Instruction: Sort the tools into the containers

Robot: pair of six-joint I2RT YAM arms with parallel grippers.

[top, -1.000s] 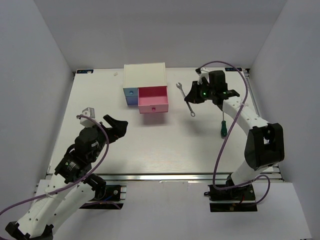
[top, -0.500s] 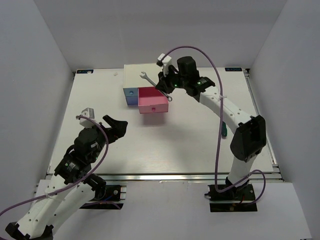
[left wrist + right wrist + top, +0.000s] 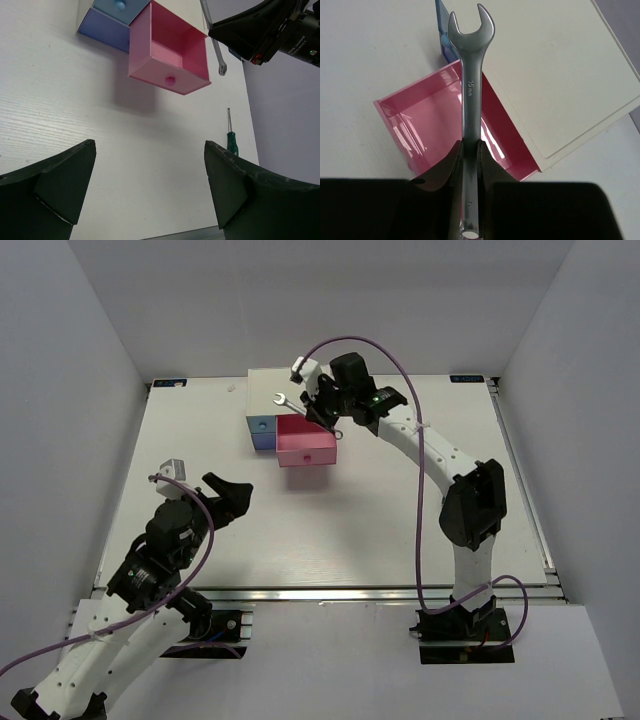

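Your table [image 3: 330,530] is white and walled in, and the white cabinet [image 3: 268,388] sits toward its far edge; take every place below from that cabinet.

Your right arm reaches across from the cabinet's right side, so that the right gripper [image 3: 318,412] hangs over the cabinet's front right corner. Its jaws are closed tight on the shank of the wrench [image 3: 470,85], with the fingers [image 3: 447,160] pressed against both sides.

Your left arm is folded back, well in front of the cabinet and off to its left. The left gripper [image 3: 150,190] points toward the cabinet with its jaws spread wide and nothing between them.

The pink drawer [image 3: 305,445] stands well out of the cabinet's front on the right, its top open, and you can see no tool on the part of its floor that shows. The light blue drawer [image 3: 261,425] is in the cabinet's front on the left, pushed much further in, with the periwinkle drawer [image 3: 102,31] under it.

The wrench is off the table, slanting above the pink drawer. Its open end lies over the cabinet's front edge, near the light blue drawer, and its ring end sticks out behind the fingers.

The green-handled screwdriver [image 3: 231,141] lies flat on the table, in front of the cabinet and to its right, well apart from the pink drawer.
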